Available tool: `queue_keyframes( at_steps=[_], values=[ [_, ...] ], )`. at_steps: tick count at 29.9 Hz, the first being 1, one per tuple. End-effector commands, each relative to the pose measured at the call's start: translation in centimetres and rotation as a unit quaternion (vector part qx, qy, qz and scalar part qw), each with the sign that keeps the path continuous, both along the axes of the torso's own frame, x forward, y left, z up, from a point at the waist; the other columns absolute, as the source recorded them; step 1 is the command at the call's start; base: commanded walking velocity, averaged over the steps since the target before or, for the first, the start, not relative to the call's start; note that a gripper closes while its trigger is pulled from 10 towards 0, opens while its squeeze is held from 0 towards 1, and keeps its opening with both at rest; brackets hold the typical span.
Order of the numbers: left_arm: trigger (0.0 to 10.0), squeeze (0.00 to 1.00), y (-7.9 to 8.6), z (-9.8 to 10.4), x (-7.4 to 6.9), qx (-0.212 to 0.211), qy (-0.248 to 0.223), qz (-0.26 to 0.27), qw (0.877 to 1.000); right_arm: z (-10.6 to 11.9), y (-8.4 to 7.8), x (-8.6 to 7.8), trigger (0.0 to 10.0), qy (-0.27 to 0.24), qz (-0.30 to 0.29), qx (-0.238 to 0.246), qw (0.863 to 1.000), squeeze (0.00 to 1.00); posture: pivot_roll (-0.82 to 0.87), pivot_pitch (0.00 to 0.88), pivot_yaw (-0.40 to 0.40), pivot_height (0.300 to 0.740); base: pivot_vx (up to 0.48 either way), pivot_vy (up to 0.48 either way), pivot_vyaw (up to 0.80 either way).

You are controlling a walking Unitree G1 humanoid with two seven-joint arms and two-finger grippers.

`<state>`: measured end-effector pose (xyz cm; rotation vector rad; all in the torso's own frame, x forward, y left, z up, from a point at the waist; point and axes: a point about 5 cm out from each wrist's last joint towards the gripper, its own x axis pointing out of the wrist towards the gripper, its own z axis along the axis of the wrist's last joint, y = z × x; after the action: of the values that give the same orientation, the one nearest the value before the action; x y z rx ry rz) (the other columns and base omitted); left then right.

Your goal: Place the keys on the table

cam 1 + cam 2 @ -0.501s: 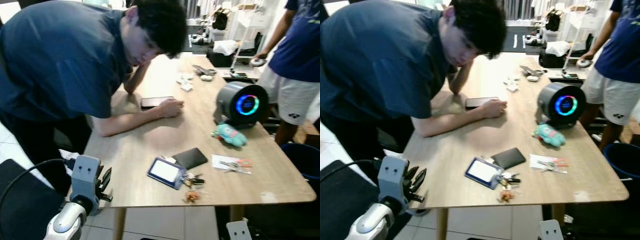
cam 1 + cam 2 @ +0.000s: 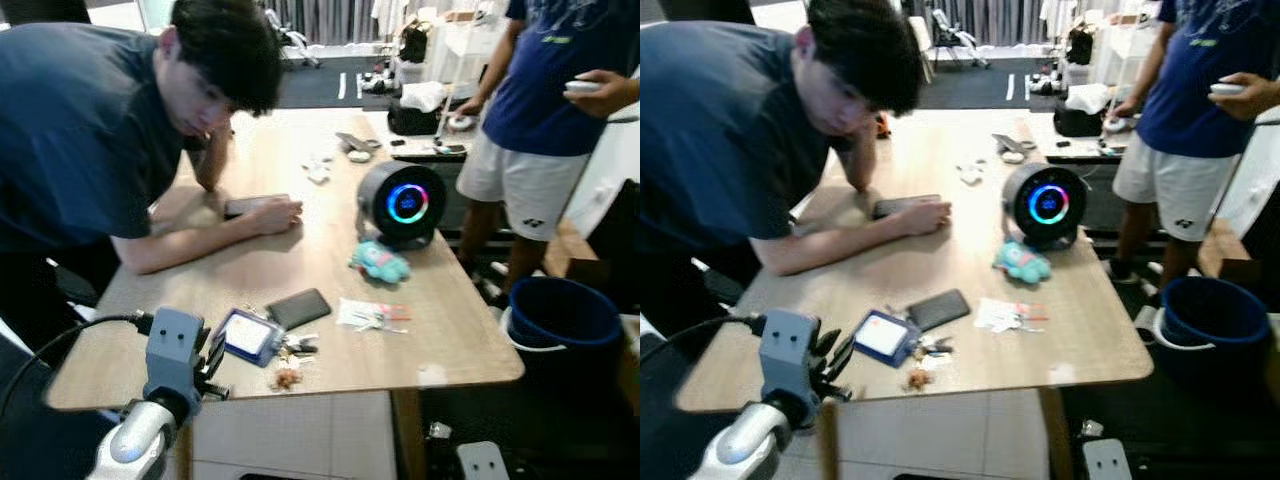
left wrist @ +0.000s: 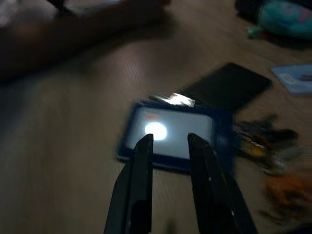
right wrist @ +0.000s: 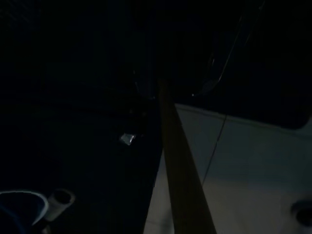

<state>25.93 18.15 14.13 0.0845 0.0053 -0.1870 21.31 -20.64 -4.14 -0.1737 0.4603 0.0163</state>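
Wooden table [image 2: 330, 260] spans your view, with a person [image 2: 80, 150] leaning on it at the left and another person [image 2: 545, 100] standing at its far right. Your left gripper [image 3: 168, 141] hovers at the near edge, fingers [image 3: 139, 165] slightly parted and holding nothing, pointing at the blue card holder [image 2: 245, 336]. The keys [image 2: 298, 348] lie on the table just beside that holder, next to the black wallet [image 2: 298, 307]; your right gripper's state cannot be told.
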Motion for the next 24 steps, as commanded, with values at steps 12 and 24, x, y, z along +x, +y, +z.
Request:
queue_keyframes(
  at_steps=[12, 24],
  values=[
    [10.0, 0.0, 0.12, -0.42, -0.15, 0.007, 0.01, 0.003, 1.0, -0.21, -0.14, -0.33, 10.0, 0.006, -0.002, -0.002, 1.0, 0.0, 0.1, 0.12, 0.039, 0.74, 0.0, -0.374, 0.0],
    [10.0, 0.0, 0.09, -0.42, -0.12, 0.009, 0.011, 0.004, 1.0, -0.18, -0.09, -0.23, 10.0, 0.006, 0.0, -0.002, 1.0, 0.0, 0.1, 0.117, 0.037, 0.74, 0.0, -0.192, 0.0]
  ],
)
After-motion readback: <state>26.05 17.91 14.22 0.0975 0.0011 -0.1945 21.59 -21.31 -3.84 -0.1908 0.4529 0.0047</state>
